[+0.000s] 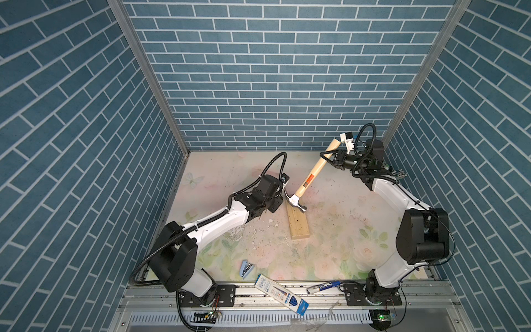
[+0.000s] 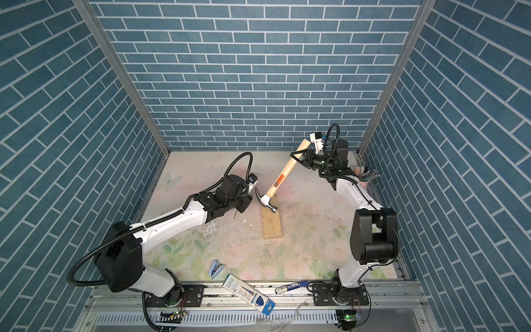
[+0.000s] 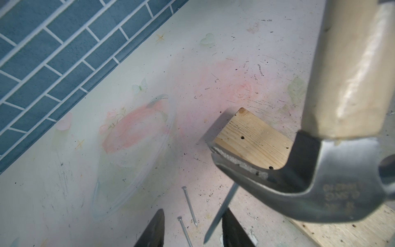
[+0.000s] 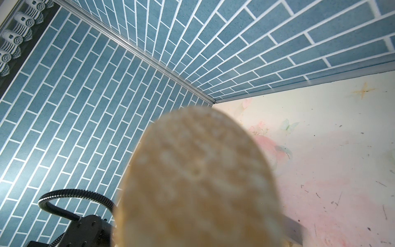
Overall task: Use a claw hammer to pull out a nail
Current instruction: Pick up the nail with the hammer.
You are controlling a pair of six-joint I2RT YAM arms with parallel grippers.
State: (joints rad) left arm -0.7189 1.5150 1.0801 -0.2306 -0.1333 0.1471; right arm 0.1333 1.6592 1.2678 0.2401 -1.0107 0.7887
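Setting: blue brick-pattern walls (image 1: pixel 258 72); scuffed floral mat (image 1: pixel 330 230) with a wooden block (image 1: pixel 298 224) at centre.
Claw hammer (image 1: pixel 309 181): head over the block's far end, handle rising to the far right.
Right gripper (image 1: pixel 330 156): clamped on the handle close to its butt.
Nail (image 3: pixel 222 211): caught in the claw (image 3: pixel 239 169), shank slanting down, apparently clear of the wood.
Left gripper (image 3: pixel 194 211): just left of the head, jaws partly apart around the shank, which runs close beside one finger; no grip made.
Loose nails (image 3: pixel 189 205): two on the mat.
Judgement: left arm is nearer and should take the nail.
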